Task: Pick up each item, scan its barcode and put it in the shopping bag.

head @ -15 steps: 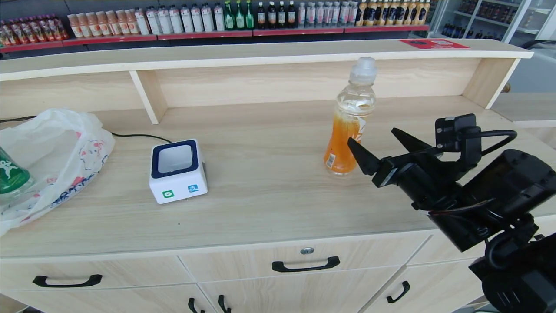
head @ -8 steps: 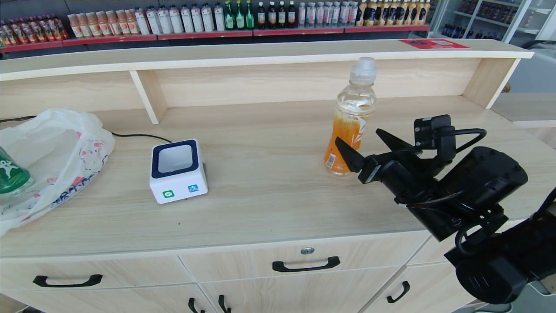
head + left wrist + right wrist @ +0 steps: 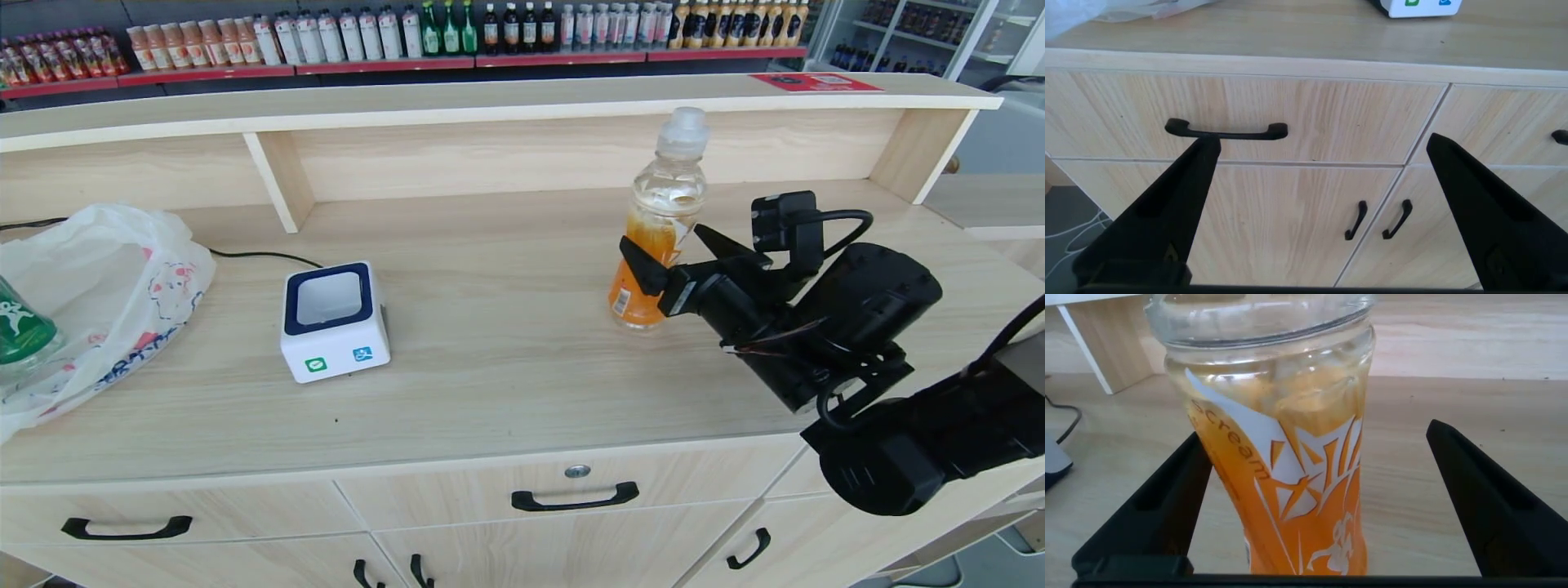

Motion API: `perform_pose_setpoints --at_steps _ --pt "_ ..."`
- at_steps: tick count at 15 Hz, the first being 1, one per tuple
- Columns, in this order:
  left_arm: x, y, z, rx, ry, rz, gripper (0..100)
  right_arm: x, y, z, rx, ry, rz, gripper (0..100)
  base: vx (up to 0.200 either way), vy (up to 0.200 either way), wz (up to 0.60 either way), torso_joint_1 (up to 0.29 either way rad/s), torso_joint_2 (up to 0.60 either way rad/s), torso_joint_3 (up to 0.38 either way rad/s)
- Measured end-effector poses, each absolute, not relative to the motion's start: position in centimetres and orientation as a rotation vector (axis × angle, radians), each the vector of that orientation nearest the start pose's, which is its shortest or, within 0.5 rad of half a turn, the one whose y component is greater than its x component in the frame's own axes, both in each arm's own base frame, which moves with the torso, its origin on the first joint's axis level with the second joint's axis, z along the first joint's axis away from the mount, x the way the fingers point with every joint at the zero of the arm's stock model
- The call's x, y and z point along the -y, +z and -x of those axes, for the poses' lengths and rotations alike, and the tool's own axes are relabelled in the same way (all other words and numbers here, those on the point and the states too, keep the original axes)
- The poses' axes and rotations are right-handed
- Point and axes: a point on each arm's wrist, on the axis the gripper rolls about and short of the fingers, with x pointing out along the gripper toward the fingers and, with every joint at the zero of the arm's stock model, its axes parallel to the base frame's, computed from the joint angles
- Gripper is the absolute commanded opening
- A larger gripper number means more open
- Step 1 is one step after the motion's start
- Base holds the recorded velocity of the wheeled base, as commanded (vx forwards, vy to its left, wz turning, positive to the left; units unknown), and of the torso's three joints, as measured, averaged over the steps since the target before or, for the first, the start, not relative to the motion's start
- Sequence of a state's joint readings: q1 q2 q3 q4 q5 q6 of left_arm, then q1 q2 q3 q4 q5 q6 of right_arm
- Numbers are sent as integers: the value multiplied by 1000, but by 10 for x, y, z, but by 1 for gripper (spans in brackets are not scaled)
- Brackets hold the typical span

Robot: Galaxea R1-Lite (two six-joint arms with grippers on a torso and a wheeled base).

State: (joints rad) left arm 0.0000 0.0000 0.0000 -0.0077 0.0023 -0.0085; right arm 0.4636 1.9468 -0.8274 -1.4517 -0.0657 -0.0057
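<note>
Approach closing: the right pincer (image 3: pixel 663 241) has slid forward to straddle the orange drink bottle (image 3: pixel 668 192).

A second ago its fingers sat short of the bottle and lower toward the worktop (image 3: pixel 506 367) edge. Now they are spread wide with the bottle's orange body between them, apart from both fingers in the right wrist view, where the right pincer (image 3: pixel 1319 434) frames the bottle (image 3: pixel 1282 457). The bottle stands upright where it was, so nothing has been gripped. I judge that closing on it is the next step, with scanning and bagging still to do. The scanner (image 3: pixel 335 321) lies well beyond the bottle from this pincer. The shopping bag (image 3: pixel 106 286) is farther again and already holds a green item (image 3: pixel 20 327). The left pincer (image 3: pixel 1323 140) hangs wide and empty, facing the drawer fronts (image 3: pixel 1290 106).
</note>
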Motion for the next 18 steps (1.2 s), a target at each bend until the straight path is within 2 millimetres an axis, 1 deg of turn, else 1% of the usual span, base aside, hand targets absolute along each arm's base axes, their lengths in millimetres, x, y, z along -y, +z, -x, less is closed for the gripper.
perform_pose_setpoints --at_steps 5,18 --pt "0 77 23 12 2 8 100 -159 199 -323 330 386 -63 100 0 0 0 0 0 0" --pt "0 77 23 17 3 9 100 -164 200 -326 305 394 -26 100 0 0 0 0 0 0"
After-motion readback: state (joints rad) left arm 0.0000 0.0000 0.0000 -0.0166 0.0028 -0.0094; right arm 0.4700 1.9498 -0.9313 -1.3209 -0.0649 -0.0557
